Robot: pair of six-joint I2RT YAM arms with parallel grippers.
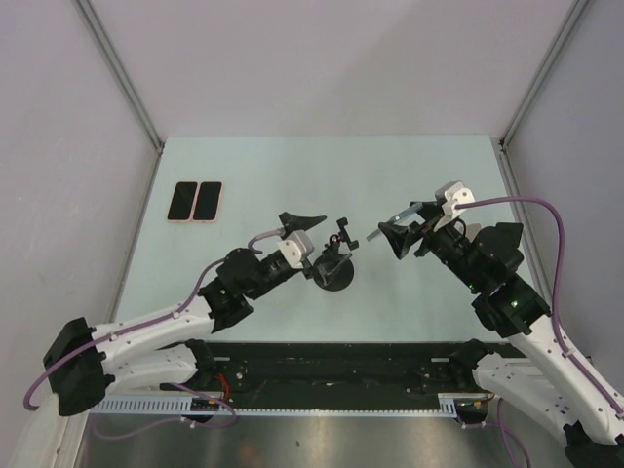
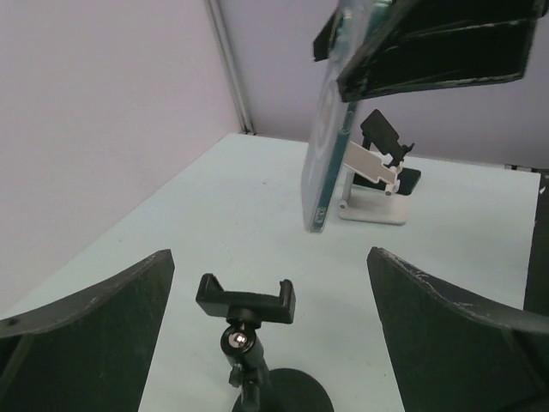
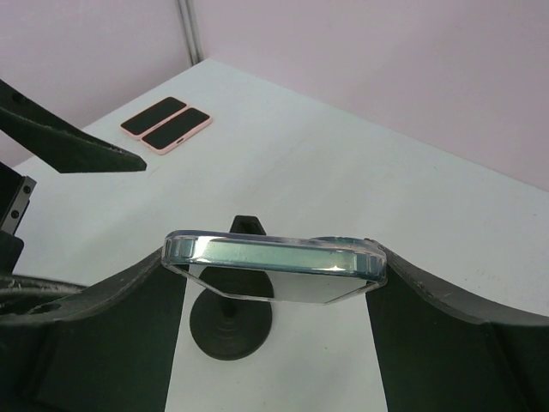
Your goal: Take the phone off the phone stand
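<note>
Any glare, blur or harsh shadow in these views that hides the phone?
Top external: even light, sharp, no harsh shadows around the phone stand. Right wrist: a bright reflection streaks the phone along its top edge; the right gripper gripping it looks slightly soft. Left wrist: the open left gripper is dark with little detail, the stand clear.

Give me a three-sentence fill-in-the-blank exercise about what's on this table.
The clear-cased phone is held by the ____ arm's gripper. The clamp on the black round-based phone stand is ____. The two pink-cased phones lie side by side, far ____ on the pale green table.
Missing words: right; empty; left.
</note>
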